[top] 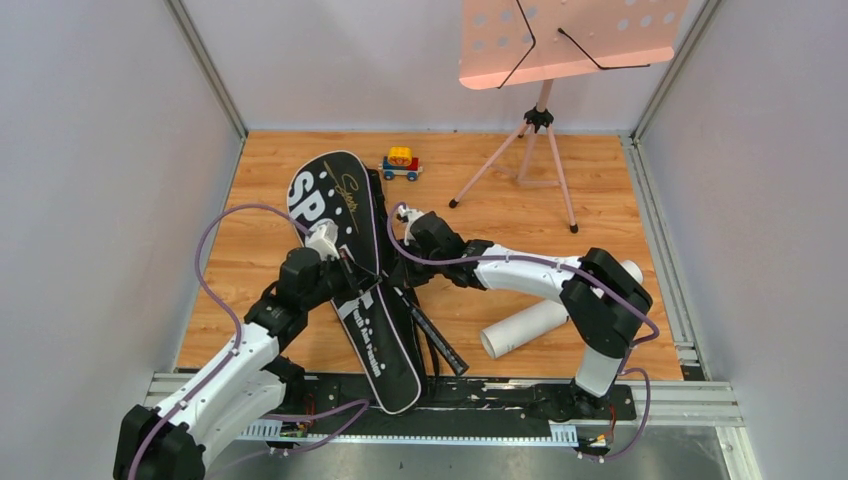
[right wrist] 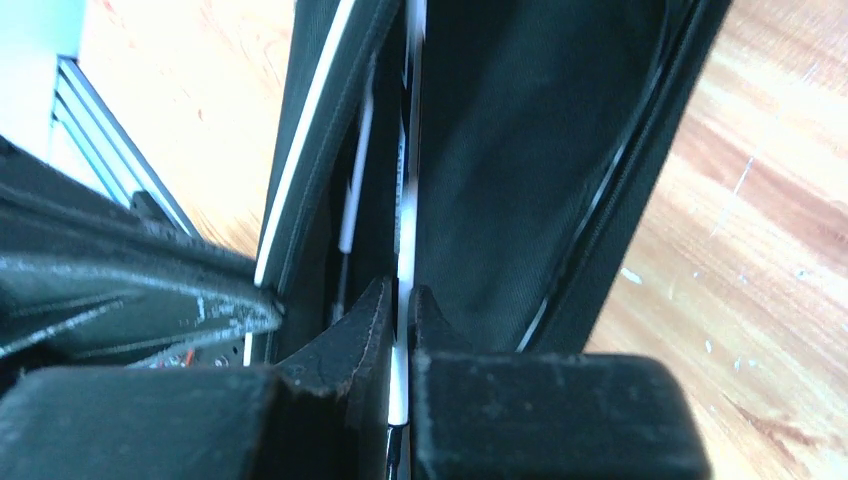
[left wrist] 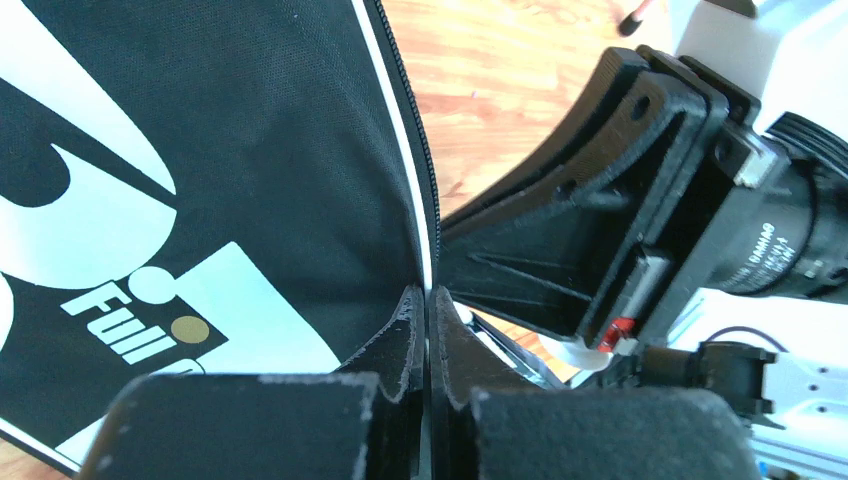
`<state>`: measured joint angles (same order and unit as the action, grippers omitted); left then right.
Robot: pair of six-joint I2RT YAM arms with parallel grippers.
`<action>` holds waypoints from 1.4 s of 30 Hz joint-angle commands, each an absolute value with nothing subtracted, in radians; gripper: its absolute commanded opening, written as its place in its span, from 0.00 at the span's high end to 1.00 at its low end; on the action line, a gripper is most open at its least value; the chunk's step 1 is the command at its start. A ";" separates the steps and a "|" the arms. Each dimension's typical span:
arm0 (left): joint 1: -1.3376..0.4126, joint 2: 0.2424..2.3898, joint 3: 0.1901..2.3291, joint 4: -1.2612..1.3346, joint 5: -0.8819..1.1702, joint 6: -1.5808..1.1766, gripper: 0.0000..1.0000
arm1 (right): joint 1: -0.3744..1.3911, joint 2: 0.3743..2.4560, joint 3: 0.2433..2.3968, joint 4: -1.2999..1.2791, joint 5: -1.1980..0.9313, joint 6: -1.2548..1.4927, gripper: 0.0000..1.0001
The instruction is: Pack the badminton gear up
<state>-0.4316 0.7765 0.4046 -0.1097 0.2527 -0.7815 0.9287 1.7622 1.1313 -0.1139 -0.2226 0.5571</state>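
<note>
The long black bag [top: 360, 300] lettered SPORT lies slantwise on the wooden floor. My left gripper [top: 338, 258] is shut on the bag's piped edge [left wrist: 424, 230] and holds the flap up. My right gripper [top: 404, 252] reaches into the opening from the right and is shut on a thin white racket shaft [right wrist: 408, 200] inside the bag [right wrist: 520, 150]. A black racket handle [top: 438, 342] sticks out of the bag's right side. The white tube [top: 524, 326] lies on the floor under my right arm. No shuttlecock is in view.
A small red-yellow-blue toy car [top: 400, 163] sits to the right of the bag's far end. The pink music stand [top: 560, 40] stands at the back right, its tripod legs [top: 520, 160] spread on the floor. Grey walls close in both sides.
</note>
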 commanded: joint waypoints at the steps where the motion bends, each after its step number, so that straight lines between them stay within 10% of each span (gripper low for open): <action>1: -0.432 0.722 0.376 0.047 0.309 -0.913 1.00 | 0.920 1.758 1.116 0.163 -0.212 0.631 1.00; 33: -0.431 0.669 0.208 0.339 0.289 -1.205 1.00 | 0.977 1.921 1.049 0.424 0.248 0.941 1.00; 42: -0.432 0.633 0.215 0.221 0.203 -1.149 1.00 | 0.984 1.818 1.015 0.303 0.159 0.822 0.59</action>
<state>-0.4252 0.6609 0.1886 0.2150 0.2043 -1.1664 0.9916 1.9087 1.0126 0.3454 0.1589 0.8951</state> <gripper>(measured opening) 0.007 0.336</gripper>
